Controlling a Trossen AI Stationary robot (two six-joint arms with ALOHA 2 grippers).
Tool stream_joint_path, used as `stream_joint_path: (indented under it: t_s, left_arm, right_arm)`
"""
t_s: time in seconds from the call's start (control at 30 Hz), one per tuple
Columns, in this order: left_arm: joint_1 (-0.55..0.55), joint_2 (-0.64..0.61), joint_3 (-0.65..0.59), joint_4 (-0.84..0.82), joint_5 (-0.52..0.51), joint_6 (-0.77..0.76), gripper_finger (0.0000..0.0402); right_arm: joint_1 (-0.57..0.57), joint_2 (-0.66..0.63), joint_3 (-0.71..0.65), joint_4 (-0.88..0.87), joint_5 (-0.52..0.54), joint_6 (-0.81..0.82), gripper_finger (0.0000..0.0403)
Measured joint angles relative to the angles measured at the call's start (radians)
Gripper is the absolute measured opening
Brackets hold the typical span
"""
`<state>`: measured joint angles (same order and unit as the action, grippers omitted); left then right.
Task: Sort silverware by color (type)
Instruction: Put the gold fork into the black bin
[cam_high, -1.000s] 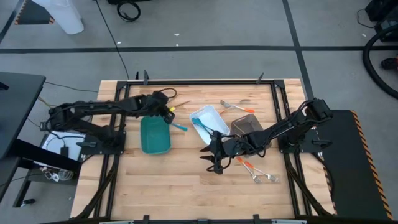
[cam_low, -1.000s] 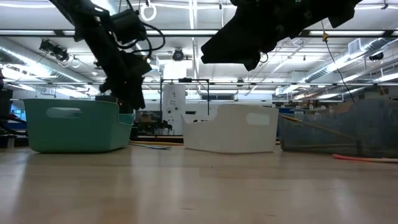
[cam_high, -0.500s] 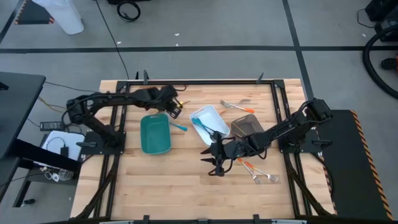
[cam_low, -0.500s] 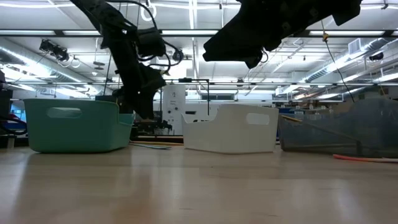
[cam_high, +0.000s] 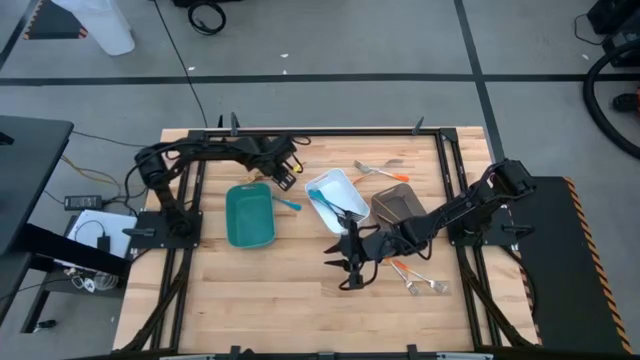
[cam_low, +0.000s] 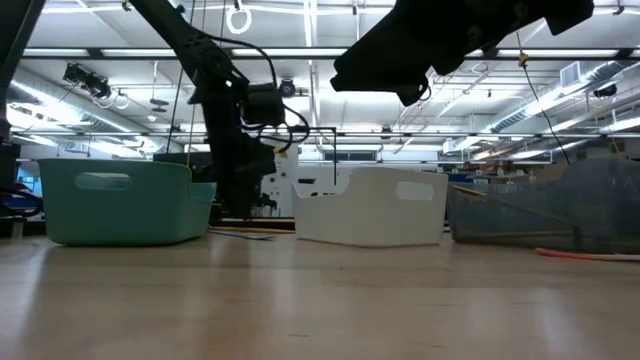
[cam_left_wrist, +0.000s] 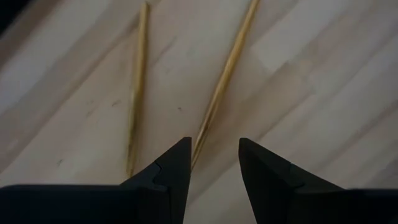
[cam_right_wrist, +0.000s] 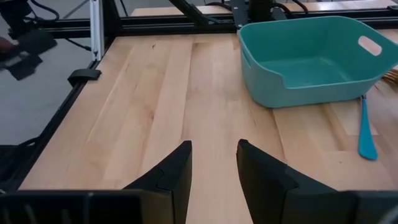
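My left gripper (cam_high: 287, 172) (cam_left_wrist: 213, 163) is open, low over two all-gold utensils (cam_high: 291, 164) on the wood beyond the teal tray (cam_high: 249, 216). One gold handle (cam_left_wrist: 225, 78) runs into the gap between its fingertips; the other gold handle (cam_left_wrist: 137, 87) lies beside it. I cannot tell whether the fingers touch either. My right gripper (cam_high: 349, 264) (cam_right_wrist: 212, 163) is open and empty, raised above bare wood near the table's middle. A blue-handled utensil (cam_high: 288, 203) (cam_right_wrist: 365, 129) lies flat next to the teal tray. Blue pieces (cam_high: 326, 203) lie in the white tray (cam_high: 342, 181).
A grey-brown tray (cam_high: 398, 205) sits right of the white one. Orange-handled utensils (cam_high: 402, 268) lie beyond it (cam_high: 384, 173) and near my right arm, with another utensil (cam_high: 427, 284) beside them. Bare wood stretches along the near edge (cam_high: 270, 300). The teal tray (cam_right_wrist: 311, 56) holds nothing visible.
My left gripper has swung from above the teal tray's far end toward the table's right and far side, and now stands over the gold utensils. My right gripper has drifted slightly toward the near edge. No utensil has moved.
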<state>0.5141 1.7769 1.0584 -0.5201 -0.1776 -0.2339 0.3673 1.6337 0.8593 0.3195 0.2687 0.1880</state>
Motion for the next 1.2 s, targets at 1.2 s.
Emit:
stream_joint_path:
  t_s: [1.2]
  left_arm:
    - [-0.079,-0.041,-0.002,0.023,-0.055,0.059,0.0019]
  right_arm:
    - [0.01,0.001,0.0,-0.172,0.089,0.071,0.0132]
